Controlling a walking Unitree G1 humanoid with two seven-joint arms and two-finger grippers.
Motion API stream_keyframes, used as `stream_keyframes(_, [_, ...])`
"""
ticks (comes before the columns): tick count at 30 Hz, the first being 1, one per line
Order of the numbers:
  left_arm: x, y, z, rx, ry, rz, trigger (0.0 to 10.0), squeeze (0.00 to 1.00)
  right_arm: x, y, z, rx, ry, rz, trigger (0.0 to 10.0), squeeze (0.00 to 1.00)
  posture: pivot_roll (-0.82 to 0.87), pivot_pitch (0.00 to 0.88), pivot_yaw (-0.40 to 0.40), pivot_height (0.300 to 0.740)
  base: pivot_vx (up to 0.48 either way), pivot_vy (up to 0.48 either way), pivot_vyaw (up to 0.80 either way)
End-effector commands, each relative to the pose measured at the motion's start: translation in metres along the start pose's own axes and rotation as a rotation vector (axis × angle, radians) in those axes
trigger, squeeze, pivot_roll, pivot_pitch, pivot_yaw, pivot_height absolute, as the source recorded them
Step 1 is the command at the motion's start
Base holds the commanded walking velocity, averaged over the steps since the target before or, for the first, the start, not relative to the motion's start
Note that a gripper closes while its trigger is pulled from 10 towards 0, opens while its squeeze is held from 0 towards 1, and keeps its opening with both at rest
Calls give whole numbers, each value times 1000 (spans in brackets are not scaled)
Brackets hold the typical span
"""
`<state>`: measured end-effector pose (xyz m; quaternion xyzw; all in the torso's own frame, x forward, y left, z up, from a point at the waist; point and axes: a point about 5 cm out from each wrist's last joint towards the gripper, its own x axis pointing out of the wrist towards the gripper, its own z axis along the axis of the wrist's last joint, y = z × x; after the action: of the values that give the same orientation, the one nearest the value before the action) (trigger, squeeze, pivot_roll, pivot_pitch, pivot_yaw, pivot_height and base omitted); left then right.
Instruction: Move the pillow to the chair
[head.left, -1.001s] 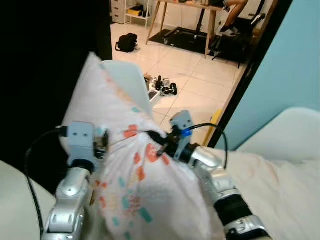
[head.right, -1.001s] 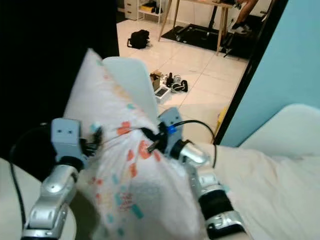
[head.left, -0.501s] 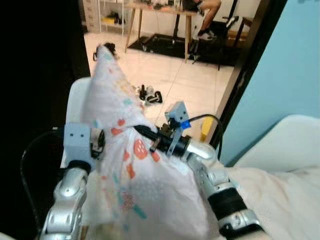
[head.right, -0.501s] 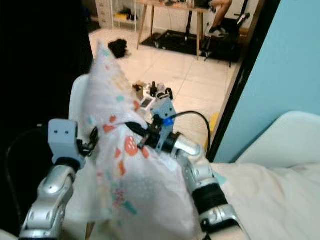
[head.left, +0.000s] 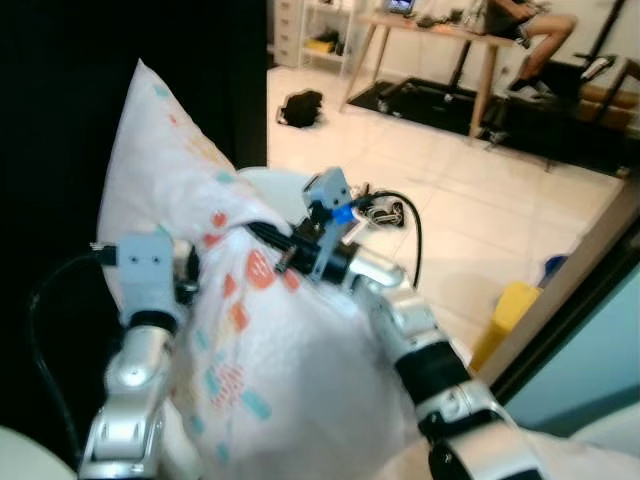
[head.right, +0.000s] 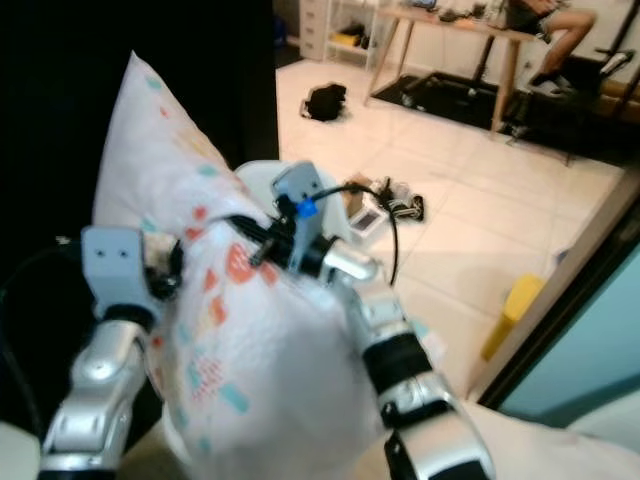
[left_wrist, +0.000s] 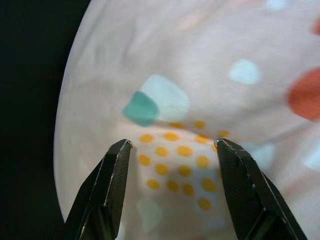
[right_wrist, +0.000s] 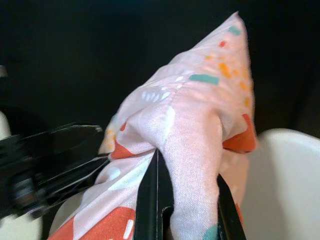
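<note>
No legible text, label, brand, number or sign appears in any view. The pillow (head.left: 250, 340) carries only a printed pattern of coloured patches and dots, without lettering. Objects on the tiled floor (head.left: 470, 240) are too small and blurred to read.
</note>
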<state>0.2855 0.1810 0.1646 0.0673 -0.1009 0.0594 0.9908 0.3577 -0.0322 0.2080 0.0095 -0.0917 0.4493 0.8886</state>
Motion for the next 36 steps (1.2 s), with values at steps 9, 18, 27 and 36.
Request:
stream_keyframes(9, [0, -17, 3, -12, 1, -89, 10000, 0, 1, -22, -3, -60, 108, -203, 10000, 0, 3, 0, -78, 735, 0, 0, 0])
stream_keyframes(18, [7, -5, 13, 78, -38, 3, 10000, 0, 6, -12, -24, 0, 207, -120, 10000, 0, 8, 0, -81, 700, 0, 0, 0])
stream_keyframes(27, [8, 8, 22, 130, -71, 93, 10000, 0, 17, -5, -29, -31, 247, -106, 10000, 0, 19, 0, -85, 655, 0, 0, 0])
stream_keyframes(36, [9, 9, 36, 157, -127, 120, 10000, 0, 28, 3, -25, -193, 277, -38, 10000, 0, 28, 0, -88, 620, 0, 0, 0])
